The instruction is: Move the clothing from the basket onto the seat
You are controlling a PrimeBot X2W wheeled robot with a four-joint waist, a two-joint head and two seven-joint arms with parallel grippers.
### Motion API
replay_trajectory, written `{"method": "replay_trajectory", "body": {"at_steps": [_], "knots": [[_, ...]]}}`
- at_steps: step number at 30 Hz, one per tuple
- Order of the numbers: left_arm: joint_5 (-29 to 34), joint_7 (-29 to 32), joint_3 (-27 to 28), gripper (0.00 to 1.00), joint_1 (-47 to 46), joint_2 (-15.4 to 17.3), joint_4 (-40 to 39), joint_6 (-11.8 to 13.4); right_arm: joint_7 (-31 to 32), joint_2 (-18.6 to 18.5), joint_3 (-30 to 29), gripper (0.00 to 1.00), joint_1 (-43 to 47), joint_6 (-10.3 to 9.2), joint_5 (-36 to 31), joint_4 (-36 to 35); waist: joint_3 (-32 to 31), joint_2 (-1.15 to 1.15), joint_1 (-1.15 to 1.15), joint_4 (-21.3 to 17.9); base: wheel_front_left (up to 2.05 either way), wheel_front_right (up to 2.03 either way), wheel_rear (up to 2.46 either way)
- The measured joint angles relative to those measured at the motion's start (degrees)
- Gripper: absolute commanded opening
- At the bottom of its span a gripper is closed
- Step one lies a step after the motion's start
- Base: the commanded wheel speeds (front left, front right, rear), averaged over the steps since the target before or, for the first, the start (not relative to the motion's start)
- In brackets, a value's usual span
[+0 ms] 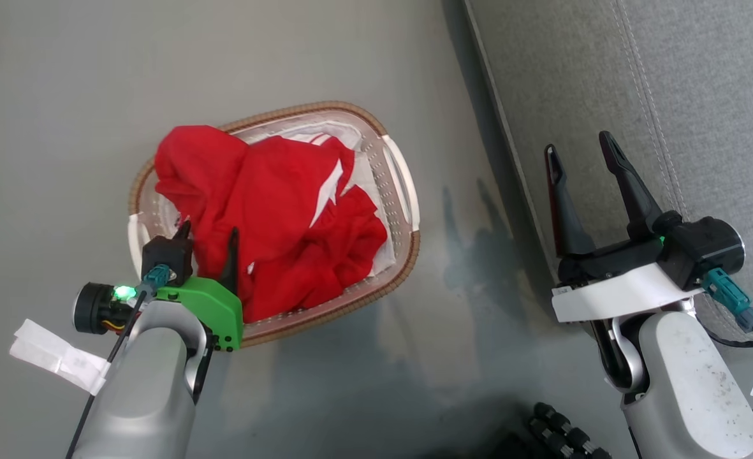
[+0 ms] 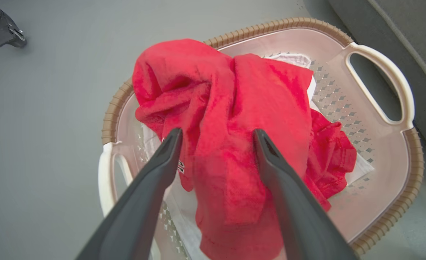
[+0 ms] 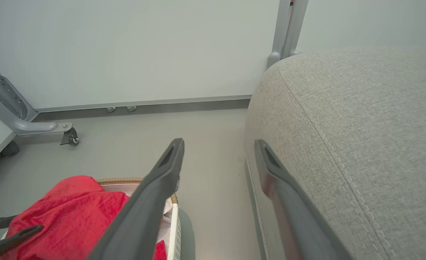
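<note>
The clothing (image 1: 274, 217) is a heap of bright red fabric with a white stripe, piled in the oval cream basket (image 1: 405, 182) on the floor. My left gripper (image 1: 208, 231) hangs over the heap's near side. In the left wrist view it (image 2: 217, 131) is open, its dark fingers (image 2: 162, 159) either side of a ridge of the red clothing (image 2: 234, 108), inside the basket (image 2: 413, 162). My right gripper (image 1: 580, 143) is open and empty beside the grey seat (image 1: 701, 95), and it (image 3: 219, 142) points past the seat's (image 3: 360, 126) rounded edge.
A white liner sheet (image 1: 366, 185) lies under the clothes. The basket stands on grey floor just left of the sofa. A pale wall panel and a metal frame leg with a caster (image 3: 66, 135) lie beyond. A black ribbed part (image 1: 567, 433) shows at the bottom edge.
</note>
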Motion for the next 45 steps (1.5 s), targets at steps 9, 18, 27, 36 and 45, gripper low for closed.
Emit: {"method": "replay_trajectory", "body": {"at_steps": [9, 18, 27, 36, 45], "knots": [[0.00, 0.00, -0.31, 0.00, -0.91, -0.33, 1.53, -0.40, 0.00, 0.02, -0.12, 1.00, -0.78, 0.00, 0.55, 0.52, 2.38, 0.00, 0.00, -2.33, 0.00, 0.00, 0.00], [0.26, 0.01, -0.59, 0.00, 1.49, -0.75, -4.27, -0.94, 0.00, 0.05, -0.79, 1.00, -0.72, 0.00, -0.12, 2.30, -1.26, 0.00, 0.00, -0.83, 0.00, 0.00, 0.00], [1.55, 0.03, -3.56, 0.00, 5.33, 0.58, -10.90, -1.57, 0.00, 0.08, -1.27, 1.00, 2.63, 0.00, -1.42, 5.52, -9.14, 0.00, 0.00, 1.38, 0.00, 0.00, 0.00], [2.91, 0.03, -14.56, 0.00, 6.49, 6.16, -16.81, -1.82, 0.00, 0.07, -1.87, 1.00, 8.09, 0.00, -2.12, 8.14, -19.38, 0.00, -0.01, 3.65, 0.00, 0.00, 0.00], [-1.38, 4.31, -28.71, 0.00, -2.80, 14.60, -26.06, -1.85, 0.01, 0.05, 0.33, 1.00, 11.28, 0.00, -2.72, 9.43, -29.56, 0.00, -0.01, 5.75, 0.00, 0.00, 0.00]]}}
